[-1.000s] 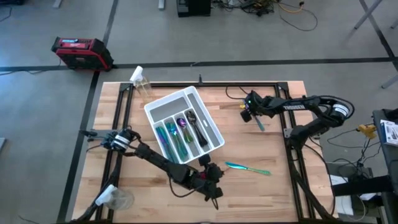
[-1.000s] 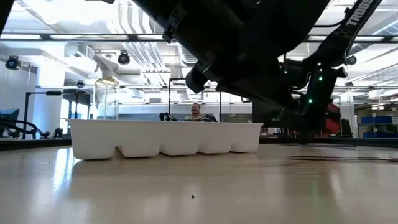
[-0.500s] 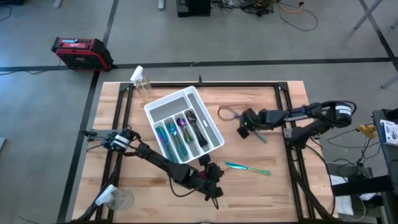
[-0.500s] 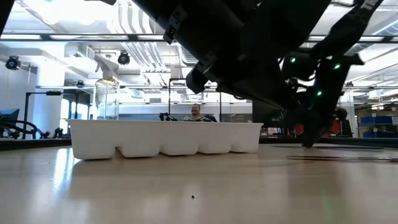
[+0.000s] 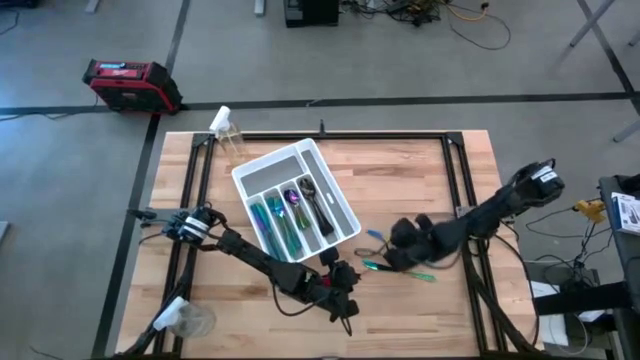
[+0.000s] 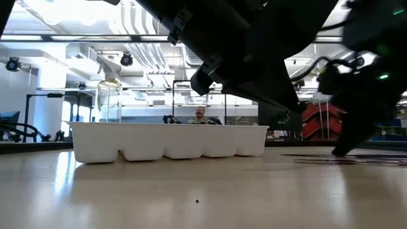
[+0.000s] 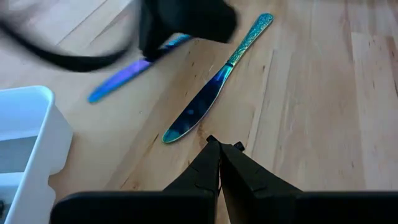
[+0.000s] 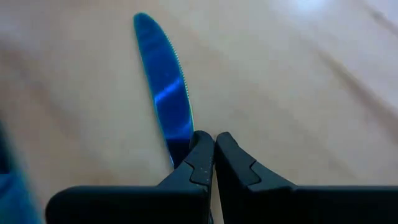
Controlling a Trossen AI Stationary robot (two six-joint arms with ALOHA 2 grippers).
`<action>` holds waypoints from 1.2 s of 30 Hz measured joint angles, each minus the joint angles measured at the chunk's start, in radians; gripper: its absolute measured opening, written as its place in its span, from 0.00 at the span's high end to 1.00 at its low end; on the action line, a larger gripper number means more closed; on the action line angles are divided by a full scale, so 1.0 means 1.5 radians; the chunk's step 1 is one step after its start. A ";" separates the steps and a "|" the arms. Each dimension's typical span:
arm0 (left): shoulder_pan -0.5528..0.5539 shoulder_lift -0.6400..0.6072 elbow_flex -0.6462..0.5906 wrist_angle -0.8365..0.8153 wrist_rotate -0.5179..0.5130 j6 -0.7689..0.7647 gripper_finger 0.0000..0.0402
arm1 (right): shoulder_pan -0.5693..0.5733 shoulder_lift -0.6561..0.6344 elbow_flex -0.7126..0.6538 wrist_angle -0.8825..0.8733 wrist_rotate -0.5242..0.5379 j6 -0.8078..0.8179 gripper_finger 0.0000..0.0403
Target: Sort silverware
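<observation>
A white tray stands on the wooden table with several pieces of silverware in its compartments. One teal knife lies flat on the table near the front, its blade toward the tray. My left gripper is shut with nothing in it, just short of that knife's blade tip. My right gripper, blurred, is close above the lying knife and is shut on a second, blue knife. My right gripper pinches the blue knife between its two fingers at the base of the blade. The fingers hide the handle. The blade sticks out beyond the fingertips, along their line, toward the tray. Whether it touches the table I cannot tell.
A spray bottle stands at the table's far left corner, and a second one at its near left corner. Black frame rails run along both sides of the table. Bare wood lies right of the tray.
My right gripper has swung quickly from the far right of the table toward the near edge and the left. It has carried the blue knife with it and now sits over the knife lying on the table.
</observation>
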 joint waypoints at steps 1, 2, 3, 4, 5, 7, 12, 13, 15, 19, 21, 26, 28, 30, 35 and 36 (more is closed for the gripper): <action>0.000 0.000 0.000 0.000 0.000 0.000 1.00 | 0.018 0.003 0.001 0.008 0.010 0.013 1.00; 0.000 0.000 0.000 0.000 0.000 0.000 1.00 | 0.034 0.006 0.003 0.015 0.021 0.023 1.00; 0.000 0.000 0.000 -0.001 0.000 0.000 1.00 | 0.049 0.008 0.008 0.019 0.033 0.030 1.00; 0.000 0.000 0.000 0.000 0.000 0.000 1.00 | 0.063 0.010 0.012 0.020 0.048 0.035 1.00; 0.000 0.000 0.000 0.000 0.000 0.000 1.00 | 0.078 0.010 0.017 0.019 0.065 0.037 1.00; 0.000 0.000 0.000 0.000 0.000 0.000 1.00 | 0.107 0.008 0.031 0.020 0.096 0.037 1.00; 0.000 0.000 0.000 0.000 0.000 0.000 1.00 | 0.199 0.006 0.068 0.025 0.102 0.034 1.00; 0.000 0.000 0.000 0.000 0.000 0.000 1.00 | 0.217 0.008 0.070 0.030 0.098 0.034 1.00; 0.000 0.000 0.000 0.000 0.000 0.000 1.00 | 0.243 0.017 0.071 0.044 0.095 0.037 1.00; 0.000 0.000 0.000 0.000 0.000 0.000 1.00 | 0.248 0.064 0.071 0.079 0.105 0.031 1.00; 0.000 0.000 0.000 0.004 0.000 -0.014 1.00 | 0.245 0.096 0.071 0.113 0.128 0.020 1.00; 0.000 0.000 0.000 0.019 -0.001 -0.064 1.00 | 0.217 0.164 0.071 0.226 0.158 -0.061 1.00; 0.004 0.000 0.000 0.022 0.004 -0.067 1.00 | 0.201 0.180 0.071 0.269 0.174 -0.095 1.00; 0.005 0.000 0.000 0.022 0.011 -0.077 1.00 | 0.188 0.187 0.075 0.285 0.195 -0.119 1.00; 0.003 0.000 0.000 0.011 0.023 -0.043 1.00 | 0.157 0.184 0.082 0.286 0.223 -0.153 1.00; 0.003 0.000 0.000 0.012 0.030 -0.045 1.00 | 0.150 0.185 0.082 0.286 0.219 -0.156 1.00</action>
